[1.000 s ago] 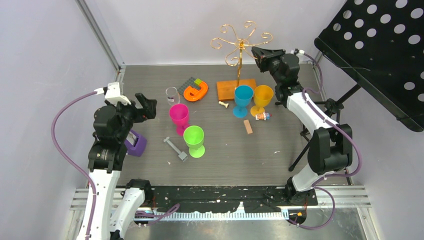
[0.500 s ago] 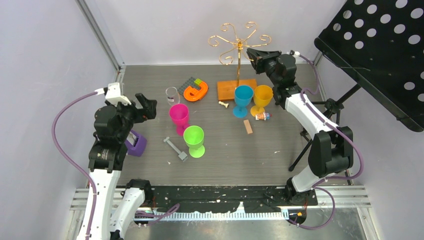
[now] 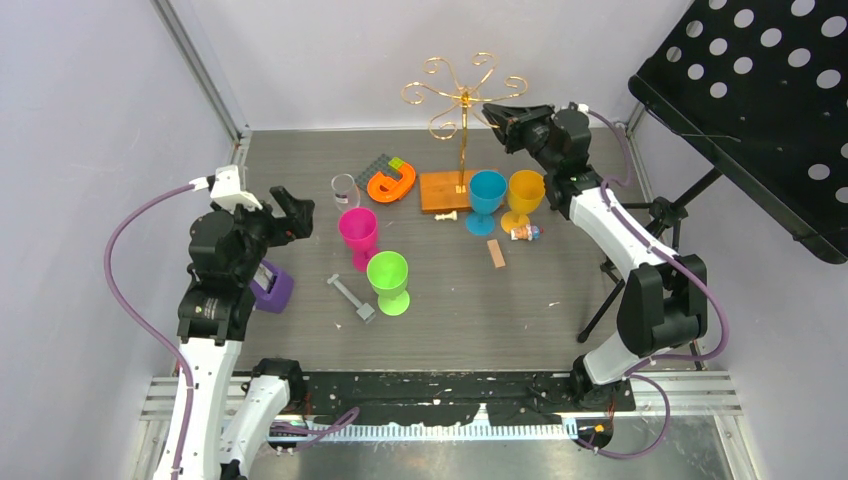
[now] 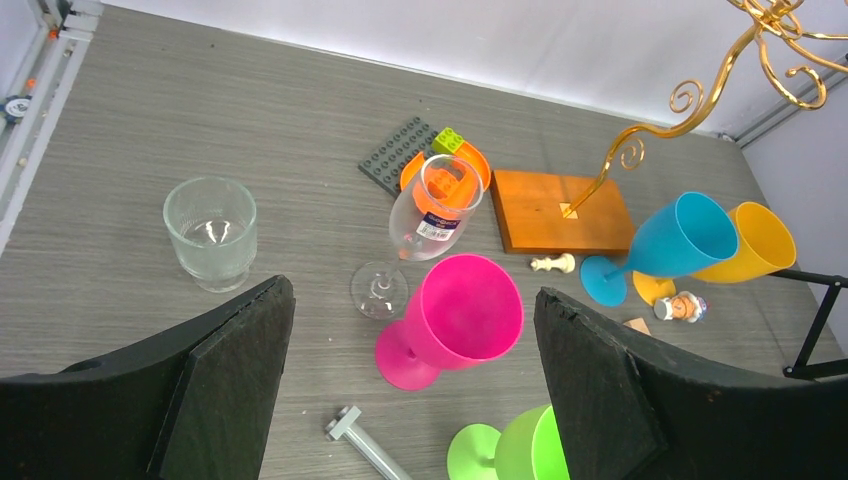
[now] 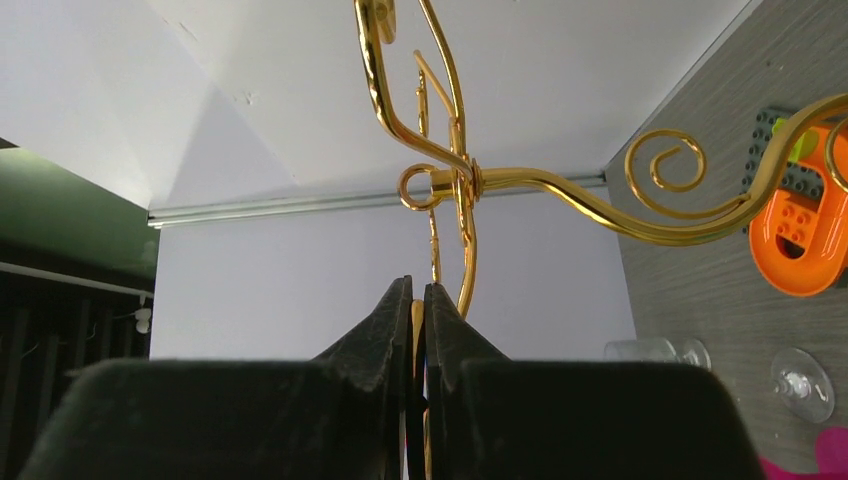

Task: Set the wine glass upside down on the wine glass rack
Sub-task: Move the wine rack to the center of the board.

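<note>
The right gripper [image 3: 488,108] is recorded raised over the far part of the grey wood-grain table [image 3: 570,300]. Its fingers [image 5: 395,310] are pressed together on one of the curled arms of the wine glass rack [image 3: 463,135], a tall gold wire stand with curled arms at the top and a flat orange-brown wooden base. The grip is taken on the arm, just out from the hub from which the curled arms spread. The wooden base appears to rest on the table between an orange plastic piece [image 3: 392,183], which lies on a dark grey studded plate, and a blue plastic goblet [image 3: 487,195]. A small white chess piece [image 3: 447,209] lies at the base's near edge.

The wine glass [image 4: 432,205], clear, stemmed and bearing a small label, is found upright on its foot on the table. It stands left of the rack and apart from it, with the orange piece between them, and apart from both grippers. A pink plastic goblet [image 4: 465,310] stands just in front of it and a clear glass tumbler [image 4: 210,232] to its left.

The left gripper [image 3: 290,213] is held above the left side of the table with its fingers [image 4: 230,370] spread wide apart. A green plastic goblet [image 3: 388,277] stands nearer the arms. A yellow plastic goblet [image 3: 525,195] stands just beside the blue one.
</note>
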`<state>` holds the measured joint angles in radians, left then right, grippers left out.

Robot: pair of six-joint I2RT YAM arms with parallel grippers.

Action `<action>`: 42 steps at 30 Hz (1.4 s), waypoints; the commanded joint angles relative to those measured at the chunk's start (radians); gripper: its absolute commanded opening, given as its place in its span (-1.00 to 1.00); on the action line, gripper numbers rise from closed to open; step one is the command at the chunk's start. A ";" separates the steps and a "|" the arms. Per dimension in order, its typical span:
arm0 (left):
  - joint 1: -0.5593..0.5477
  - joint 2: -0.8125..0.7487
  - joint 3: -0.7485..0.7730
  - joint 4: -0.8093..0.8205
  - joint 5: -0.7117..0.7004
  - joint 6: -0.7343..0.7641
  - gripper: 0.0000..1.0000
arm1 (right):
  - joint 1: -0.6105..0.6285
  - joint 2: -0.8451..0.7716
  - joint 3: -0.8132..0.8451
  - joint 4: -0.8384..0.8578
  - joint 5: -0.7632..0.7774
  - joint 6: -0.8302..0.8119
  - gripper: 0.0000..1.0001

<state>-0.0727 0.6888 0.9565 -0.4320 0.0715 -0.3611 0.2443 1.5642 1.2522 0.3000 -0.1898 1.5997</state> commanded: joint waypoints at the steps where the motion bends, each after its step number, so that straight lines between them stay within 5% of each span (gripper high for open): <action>1: -0.004 -0.004 -0.001 0.024 -0.004 -0.009 0.77 | 0.022 -0.073 0.029 0.141 -0.113 0.087 -0.89; 21: -0.004 0.009 -0.003 0.032 0.007 -0.024 0.76 | 0.057 -0.053 0.047 0.150 -0.324 0.060 -0.89; 38: -0.004 0.008 -0.018 0.033 0.011 -0.034 0.76 | 0.085 -0.082 0.001 0.091 -0.354 -0.008 -0.88; 42: -0.004 0.005 -0.017 0.032 0.009 -0.028 0.76 | 0.085 -0.067 -0.015 0.109 -0.357 -0.016 -0.64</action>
<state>-0.0727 0.6983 0.9417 -0.4309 0.0723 -0.3870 0.3172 1.5536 1.2362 0.2996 -0.4973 1.5833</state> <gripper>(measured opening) 0.881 0.132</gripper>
